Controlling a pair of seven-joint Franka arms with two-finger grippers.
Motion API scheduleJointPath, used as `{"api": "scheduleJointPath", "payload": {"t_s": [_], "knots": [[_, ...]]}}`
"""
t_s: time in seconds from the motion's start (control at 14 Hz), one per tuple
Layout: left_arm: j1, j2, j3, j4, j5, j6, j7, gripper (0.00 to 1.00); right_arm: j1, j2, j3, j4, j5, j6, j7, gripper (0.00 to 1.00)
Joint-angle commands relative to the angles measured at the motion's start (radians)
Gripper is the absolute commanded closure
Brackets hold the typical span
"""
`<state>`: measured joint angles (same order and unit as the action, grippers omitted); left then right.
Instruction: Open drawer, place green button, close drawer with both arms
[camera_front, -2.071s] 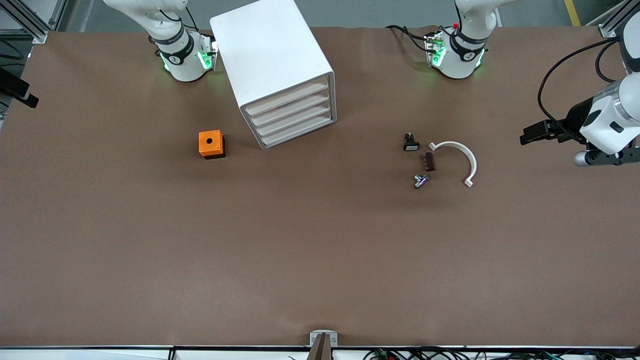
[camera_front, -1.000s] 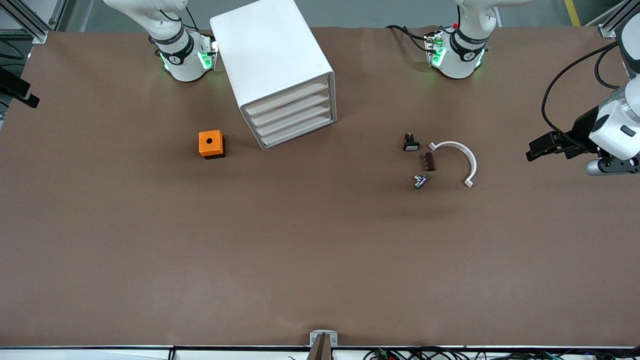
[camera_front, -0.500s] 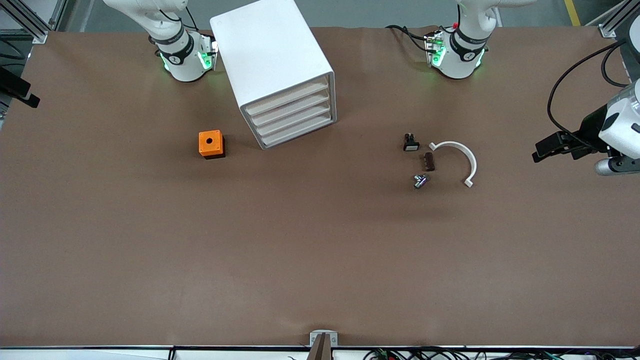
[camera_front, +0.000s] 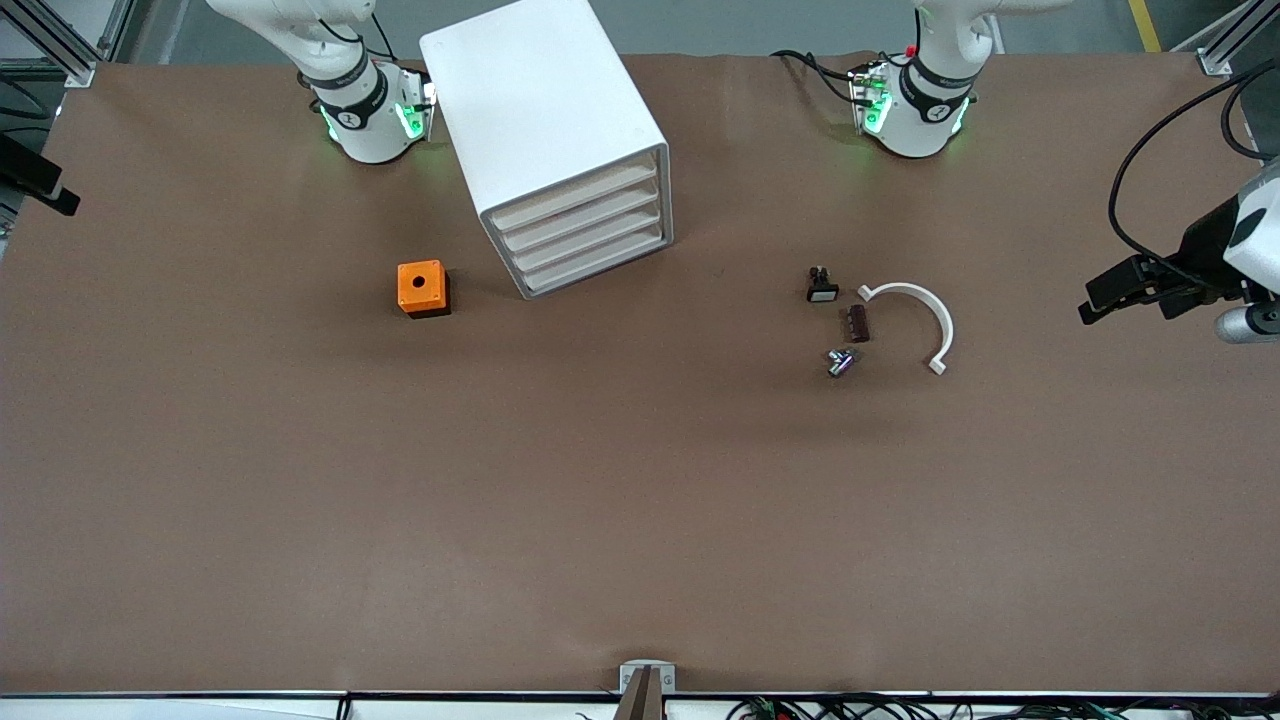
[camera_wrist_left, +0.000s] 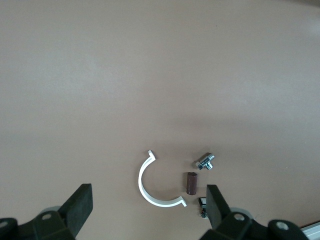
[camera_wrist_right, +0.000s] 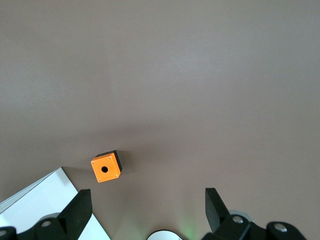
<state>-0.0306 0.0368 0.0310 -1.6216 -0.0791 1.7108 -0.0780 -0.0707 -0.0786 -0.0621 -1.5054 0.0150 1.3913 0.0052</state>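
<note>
The white cabinet stands between the arm bases, and its four drawers are all shut. No green-capped button shows in any view. My left gripper hangs open and empty over the left arm's end of the table. In the left wrist view its open gripper looks down on the small parts. My right gripper is open and empty, high over the table by its own base. It is partly out of the front view. It looks down on the orange box and a cabinet corner.
The orange box with a hole sits beside the cabinet toward the right arm's end. Toward the left arm's end lie a black-and-white switch part, a brown cylinder, a small metal part and a white arc.
My left arm has drawn back toward its end of the table, farther from the small parts. Nothing on the table has moved.
</note>
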Motion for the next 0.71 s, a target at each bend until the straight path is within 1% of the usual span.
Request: {"api": "scheduleJointPath", "payload": {"t_s": [0.0,0.21,0.29,0.64], "knots": [[0.011,-0.008,-0.016,0.049,0.021,-0.054,-0.003,0.0,-0.006,-0.023,0.008,-0.022,-0.012,0.003,-0.013,0.0],[0.012,0.008,-0.011,0.104,0.021,-0.054,-0.002,0.0,-0.004,-0.021,0.008,-0.021,-0.012,0.011,-0.011,0.0],[0.012,0.009,-0.01,0.112,0.021,-0.054,-0.003,0.0,0.011,-0.021,0.01,-0.021,-0.012,0.011,-0.011,0.0],[0.008,0.009,-0.008,0.114,0.051,-0.054,0.001,0.0,0.025,-0.023,0.01,-0.023,-0.012,0.005,-0.007,0.0]]}}
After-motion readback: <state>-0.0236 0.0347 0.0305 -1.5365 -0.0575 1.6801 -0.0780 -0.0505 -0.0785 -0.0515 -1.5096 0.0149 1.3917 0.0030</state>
